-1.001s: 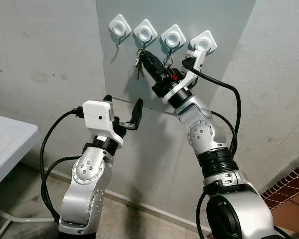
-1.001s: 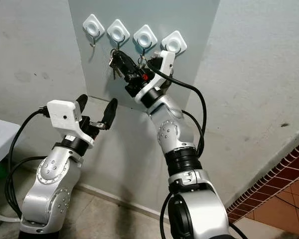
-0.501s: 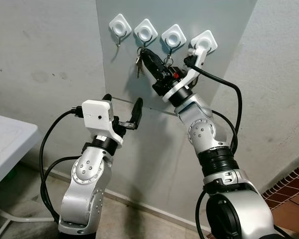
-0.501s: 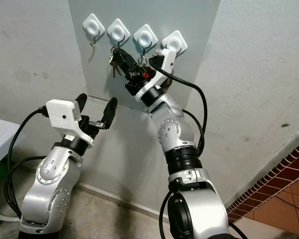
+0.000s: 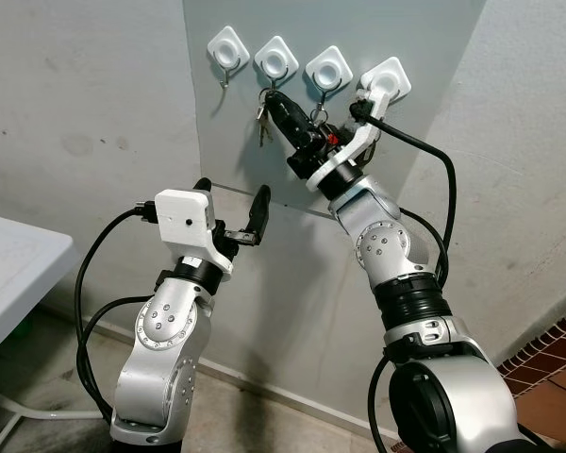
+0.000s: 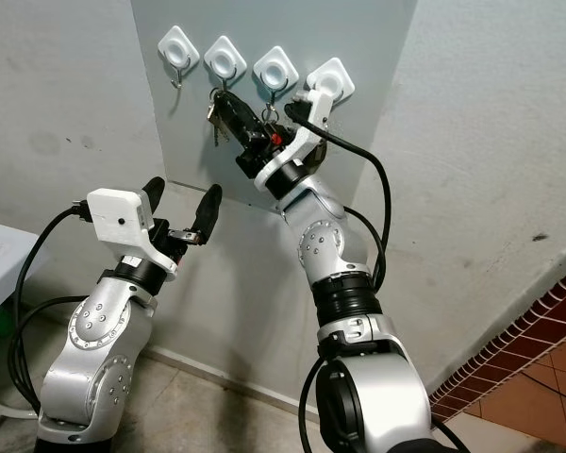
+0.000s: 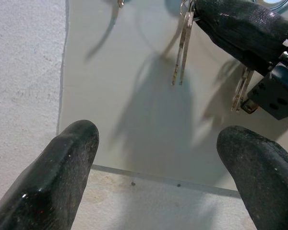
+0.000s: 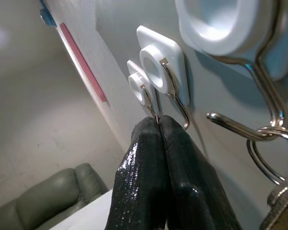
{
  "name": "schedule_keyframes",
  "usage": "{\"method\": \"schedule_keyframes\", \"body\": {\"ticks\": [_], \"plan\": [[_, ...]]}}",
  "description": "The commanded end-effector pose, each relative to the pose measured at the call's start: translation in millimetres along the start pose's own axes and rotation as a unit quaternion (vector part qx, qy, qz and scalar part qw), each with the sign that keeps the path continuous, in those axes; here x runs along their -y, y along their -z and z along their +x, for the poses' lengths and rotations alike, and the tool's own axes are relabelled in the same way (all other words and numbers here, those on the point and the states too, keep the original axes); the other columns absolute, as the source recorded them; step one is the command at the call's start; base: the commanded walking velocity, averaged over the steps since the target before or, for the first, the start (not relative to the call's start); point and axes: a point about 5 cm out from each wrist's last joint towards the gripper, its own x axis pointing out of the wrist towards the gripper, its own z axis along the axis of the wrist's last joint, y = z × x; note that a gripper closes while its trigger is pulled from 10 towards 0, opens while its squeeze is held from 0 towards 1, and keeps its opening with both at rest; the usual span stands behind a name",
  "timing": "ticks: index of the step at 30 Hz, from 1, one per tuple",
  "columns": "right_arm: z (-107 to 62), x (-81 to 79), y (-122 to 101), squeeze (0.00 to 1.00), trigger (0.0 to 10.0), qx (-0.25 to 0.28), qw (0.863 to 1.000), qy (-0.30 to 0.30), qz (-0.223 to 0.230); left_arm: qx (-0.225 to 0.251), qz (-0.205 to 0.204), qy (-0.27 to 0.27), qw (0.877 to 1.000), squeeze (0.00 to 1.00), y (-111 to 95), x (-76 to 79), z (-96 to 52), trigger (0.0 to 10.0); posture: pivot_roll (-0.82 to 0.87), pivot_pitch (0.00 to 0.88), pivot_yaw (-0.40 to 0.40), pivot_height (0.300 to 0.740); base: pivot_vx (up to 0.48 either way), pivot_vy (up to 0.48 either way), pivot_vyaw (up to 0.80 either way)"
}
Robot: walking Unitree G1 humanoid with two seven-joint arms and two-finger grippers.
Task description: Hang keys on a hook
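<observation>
The right gripper [image 5: 274, 98] was raised to the grey board [image 5: 424, 57], its fingers pressed together on the ring of the keys [image 5: 261, 121], just under the second of four white hooks [image 5: 275, 62]. The keys dangled below its tips. The left gripper [image 5: 232, 206] hung lower, its fingers spread wide and empty. No writing could be read anywhere.
</observation>
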Motion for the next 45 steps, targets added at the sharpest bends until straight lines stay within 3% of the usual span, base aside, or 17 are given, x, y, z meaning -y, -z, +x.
{"method": "schedule_keyframes", "body": {"ticks": [1, 21, 26, 45], "plan": [[7.2, -2.0, -5, 0.0, 10.0, 0.026, 0.999, 0.014, 0.033, 0.009, 0.003, 0.0, 1.0, 0.0, -5, 2.4, -0.6, 10.0, 0.09, 0.018, -0.078, 0.74, 0.0, 0.0, 0.0], [-4.5, -1.9, 5, 0.0, 10.0, 0.024, 0.999, 0.012, 0.024, 0.007, -0.001, 0.001, 1.0, 0.0, -5, 3.4, -0.9, 10.0, 0.09, 0.011, -0.078, 0.74, 0.0, 0.0, 0.0], [-8.5, -2.2, 2, 0.0, 10.0, 0.048, 0.998, 0.006, 0.042, 0.006, -0.003, 0.002, 1.0, 0.0, -5, 3.9, -1.1, 10.0, 0.09, 0.01, -0.077, 0.74, 0.0, 0.0, 0.0], [-13.2, -6.7, 6, 0.0, 10.0, 0.052, 0.997, -0.004, 0.057, 0.006, -0.002, 0.002, 1.0, 0.0, -5, 4.5, -2.1, 10.0, 0.1, 0.012, -0.077, 0.74, 0.0, 0.0, 0.0]]}}
